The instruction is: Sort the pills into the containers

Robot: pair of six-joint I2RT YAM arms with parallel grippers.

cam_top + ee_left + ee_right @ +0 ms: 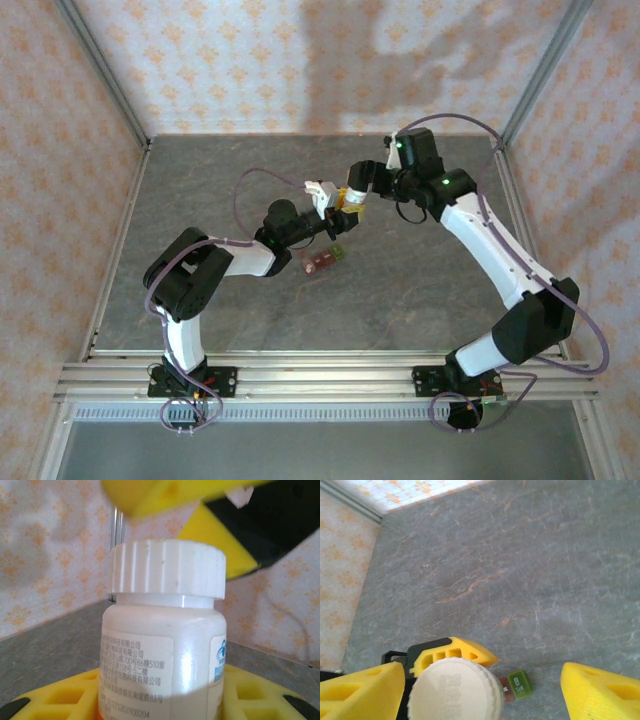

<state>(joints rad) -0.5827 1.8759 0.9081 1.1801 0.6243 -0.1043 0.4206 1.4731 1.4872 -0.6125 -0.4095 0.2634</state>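
Top view: grips bottle point(352, 203) in left hand point(338, 218) at centre, right hand point(356, 189) just above. Containers point(322, 260) on bench point(430, 290) just below, green end rightward.

Left wrist: holds bottle point(165, 645) upright mid-frame between yellow fingers point(65, 697), cap point(167, 570) on.

Right wrist: spreads right hand point(482, 677) open around cap point(452, 692) at bottom edge, containers' point(519, 684) green end just right of cap.
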